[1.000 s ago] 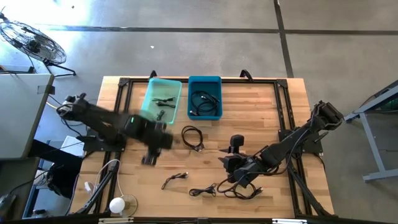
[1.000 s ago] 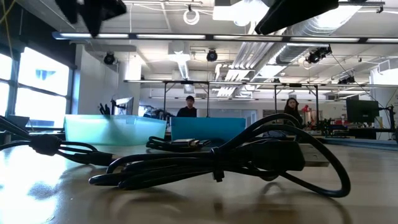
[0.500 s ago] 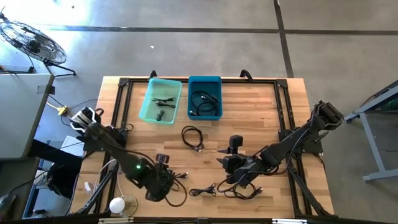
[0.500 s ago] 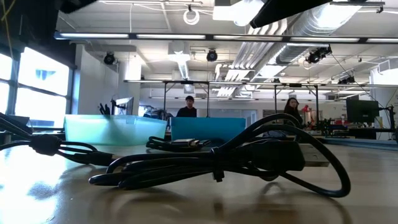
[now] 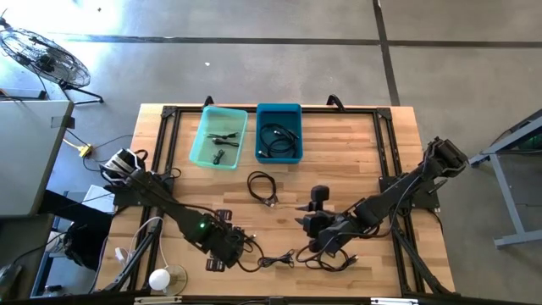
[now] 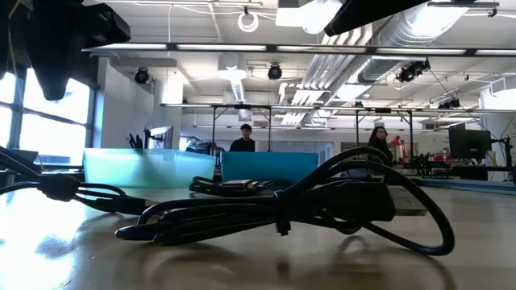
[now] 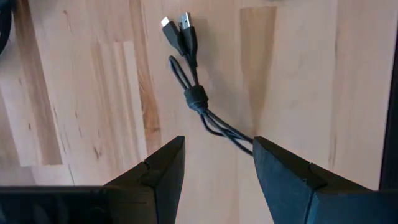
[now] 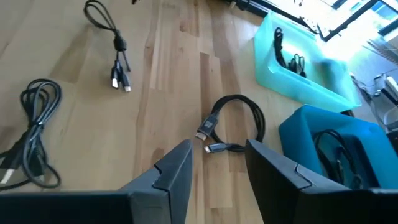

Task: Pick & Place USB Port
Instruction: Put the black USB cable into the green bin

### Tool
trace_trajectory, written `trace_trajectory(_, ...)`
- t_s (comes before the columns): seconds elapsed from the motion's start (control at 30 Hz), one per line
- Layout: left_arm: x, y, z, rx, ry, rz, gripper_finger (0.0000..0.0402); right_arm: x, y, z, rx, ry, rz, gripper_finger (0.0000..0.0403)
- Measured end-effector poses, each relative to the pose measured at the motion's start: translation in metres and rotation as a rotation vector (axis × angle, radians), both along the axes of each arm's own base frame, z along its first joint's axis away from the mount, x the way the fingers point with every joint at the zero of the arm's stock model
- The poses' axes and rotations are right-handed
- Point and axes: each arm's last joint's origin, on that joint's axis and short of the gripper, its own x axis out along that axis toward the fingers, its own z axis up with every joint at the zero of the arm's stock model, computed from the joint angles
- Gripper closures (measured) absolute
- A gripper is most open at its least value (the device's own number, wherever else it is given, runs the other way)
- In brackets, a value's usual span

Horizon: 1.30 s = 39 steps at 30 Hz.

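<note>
A small black USB cable [image 7: 195, 96], tied at its middle, lies flat on the wooden table [image 5: 356, 144] near the front edge, its two plugs [image 7: 178, 26] side by side. My left gripper [image 7: 217, 163] hangs open just above it, pointing down, and the cable's looped end [image 7: 235, 133] shows in the gap between the fingers. In the high view my left gripper [image 5: 227, 252] covers part of that cable [image 5: 249, 244]. My right gripper [image 8: 217, 163] stands open over the table's middle [image 5: 318, 219], with nothing between its fingers.
At the far edge stand a light teal bin [image 5: 218, 135] and a blue bin [image 5: 279, 131], both holding cables. A coiled black cable [image 5: 264, 188] lies mid-table. Another small cable [image 5: 276, 260] and a thicker bundle [image 5: 334, 259] lie near the front, beside and under my right arm.
My left gripper has swung from beside the teal bin toward the table's near edge and come down over the small USB cable, rolling a little as it went. It has stayed open. The cables lie where they were.
</note>
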Motion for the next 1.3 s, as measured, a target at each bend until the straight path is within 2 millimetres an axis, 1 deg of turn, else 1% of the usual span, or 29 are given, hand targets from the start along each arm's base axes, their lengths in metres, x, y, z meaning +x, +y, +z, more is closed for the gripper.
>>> trace_trajectory(0.1, 0.001, -0.001, -0.002, 0.003, 0.004, -0.001, 0.0218, 0.0, 0.001, 0.0, 0.015, 0.008, 0.014, 0.0263)
trace_trajectory(0.37, 0.006, -0.007, -0.022, -0.002, 0.078, -0.003, 0.0218, 0.001, 0.002, 0.001, 0.035, 0.0, 0.024, 0.0263)
trace_trajectory(0.5, 0.008, -0.008, -0.027, -0.001, 0.091, -0.004, 0.0218, 0.001, 0.002, 0.001, 0.04, -0.006, 0.023, 0.0263)
trace_trajectory(1.1, 0.009, -0.009, -0.028, -0.013, 0.087, 0.014, 0.0218, 0.002, 0.003, 0.002, 0.072, -0.006, 0.049, 0.0263)
trace_trajectory(1.3, 0.013, -0.012, -0.037, -0.019, 0.106, 0.012, 0.0218, 0.002, 0.004, 0.002, 0.073, -0.007, 0.05, 0.0263)
